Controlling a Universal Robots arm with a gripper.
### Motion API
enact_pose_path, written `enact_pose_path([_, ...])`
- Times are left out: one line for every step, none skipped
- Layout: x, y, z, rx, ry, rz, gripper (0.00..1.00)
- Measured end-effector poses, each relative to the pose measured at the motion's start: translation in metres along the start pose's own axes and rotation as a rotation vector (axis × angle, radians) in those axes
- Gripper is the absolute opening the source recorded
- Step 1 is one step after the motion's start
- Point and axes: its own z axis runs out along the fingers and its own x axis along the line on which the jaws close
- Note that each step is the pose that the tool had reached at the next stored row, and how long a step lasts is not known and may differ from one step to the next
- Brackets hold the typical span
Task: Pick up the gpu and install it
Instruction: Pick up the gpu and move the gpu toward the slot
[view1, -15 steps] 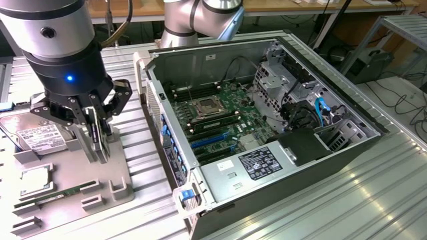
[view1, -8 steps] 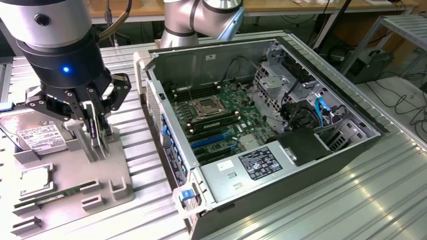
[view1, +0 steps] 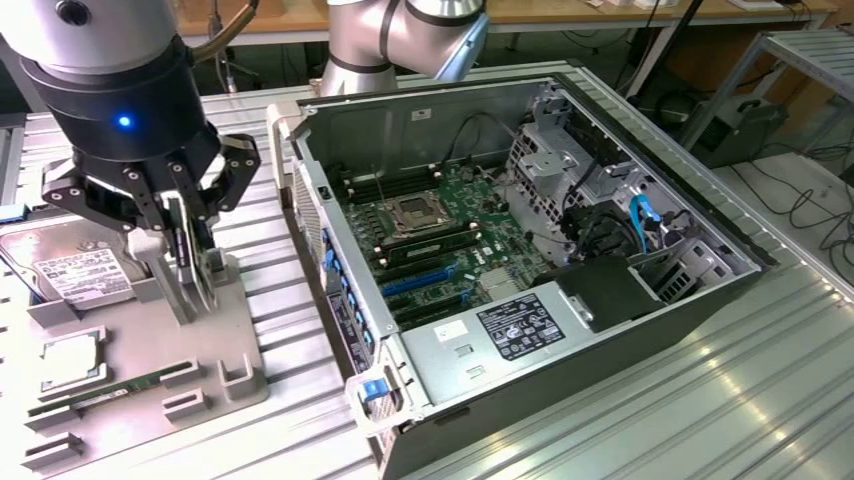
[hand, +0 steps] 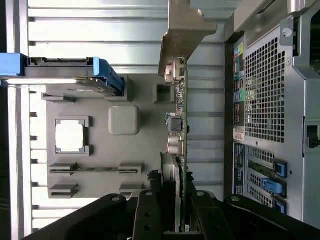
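Gripping the gpu (hand: 182, 127) by its two flat faces, the arm's jaws are clamped on the card. It stands on edge, silver bracket (hand: 182, 27) at one end, along the grey tray's (view1: 238, 345) edge nearest the open computer case (view1: 534, 250) on the ribbed metal tabletop (view1: 707, 400).

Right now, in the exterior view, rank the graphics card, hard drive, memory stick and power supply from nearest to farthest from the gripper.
1. Graphics card: held in the gripper.
2. Hard drive: just to the exterior view's left.
3. Memory stick: lower left, farther out.
4. Power supply: far on the exterior view's right.
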Motion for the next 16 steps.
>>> enact_pose_path([0.0,0.0,-0.0011,0.0,0.0001,0.0,0.27])
enact_pose_path([0.0,0.0001,-0.0013,0.0001,0.0001,0.0,0.27])
enact_pose_path([0.0,0.0001,-0.0013,0.0011,0.0011,0.0,0.27])
enact_pose_path([0.0,0.0001,-0.0016,0.0024,0.0031,0.0,0.27])
enact_pose_path([0.0,0.0001,-0.0017,0.0027,0.0045,0.0,0.27])
enact_pose_path([0.0,0.0001,-0.0019,0.0027,0.0048,0.0,0.27])
enact_pose_path([0.0,0.0001,-0.0025,0.0029,0.0052,0.0,0.27])
enact_pose_path([0.0,0.0002,-0.0036,0.003,0.0055,0.0,0.27])
enact_pose_path([0.0,0.0003,-0.0047,0.0029,0.0055,0.0,0.27])
enact_pose_path([0.0,0.0003,-0.0063,0.0028,0.0054,0.0,0.27])
enact_pose_path([0.0,0.0004,-0.008,0.0028,0.0054,0.0,0.27])
enact_pose_path([0.0,0.0005,-0.01,0.0028,0.0054,0.0,0.27])
enact_pose_path([0.0,0.0006,-0.0118,0.0027,0.0053,0.0,0.27])
enact_pose_path([0.0,0.0007,-0.0141,0.0028,0.0054,0.0,0.27])
enact_pose_path([-0.001,0.0008,-0.0163,0.0028,0.0053,0.0,0.27])
enact_pose_path([-0.001,0.0009,-0.0192,0.0028,0.0053,0.0,0.27])
